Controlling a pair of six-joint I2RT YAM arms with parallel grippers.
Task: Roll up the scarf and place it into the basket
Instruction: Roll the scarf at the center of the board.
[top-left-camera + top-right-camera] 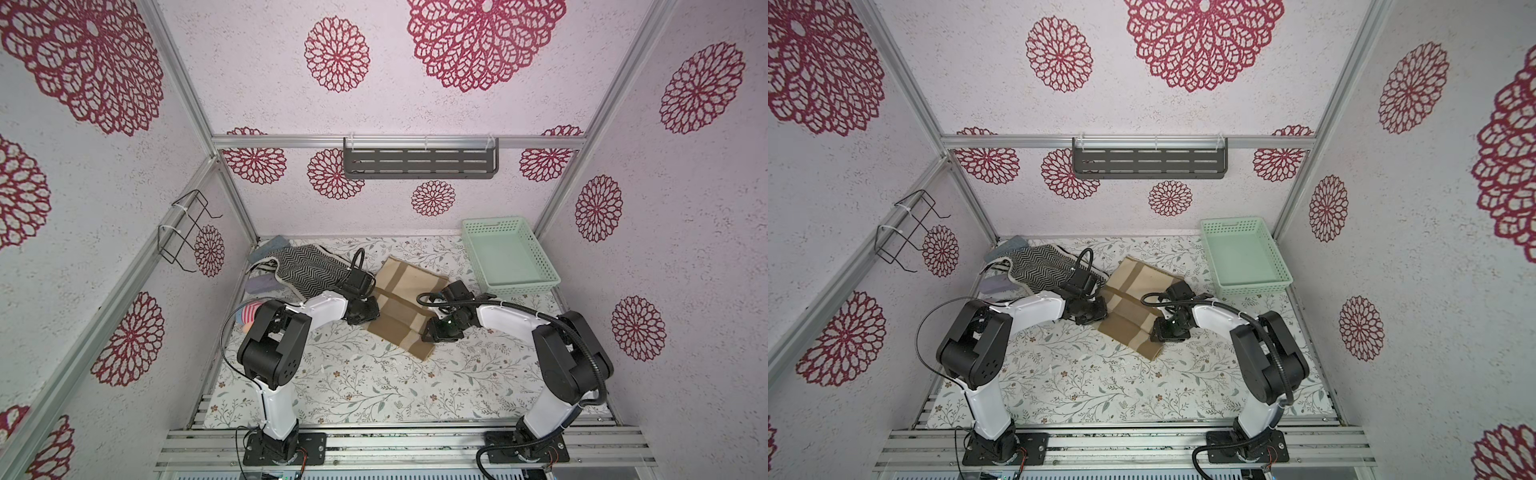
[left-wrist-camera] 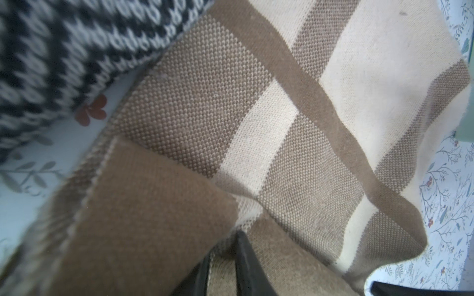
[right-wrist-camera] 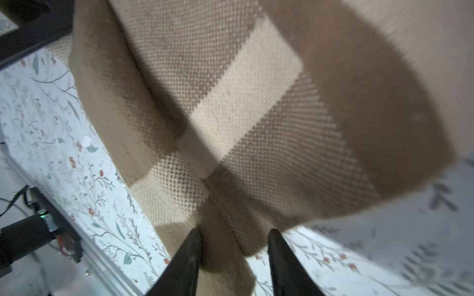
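The tan-and-cream checked knit scarf (image 1: 405, 299) (image 1: 1133, 299) lies flat on the floral-printed table surface (image 1: 353, 386), around the middle and nearer the back edge. It is a folded strip with its long axis running from the back edge toward the front edge, slightly skewed. It is well apart from the shallow mint-green perforated plastic basket (image 1: 505, 259) (image 1: 1241, 257), which sits in the far right corner.

The left gripper (image 1: 372, 311) (image 2: 223, 269) is at the scarf's left long edge, clenched on a raised fold of the fabric. The right gripper (image 1: 430, 332) (image 3: 234, 256) is at the right long edge near the front end. It is released, its jaws apart and straddling the scarf's edge.

A black-and-white herringbone knit cloth (image 1: 309, 266) lies by the far left corner.
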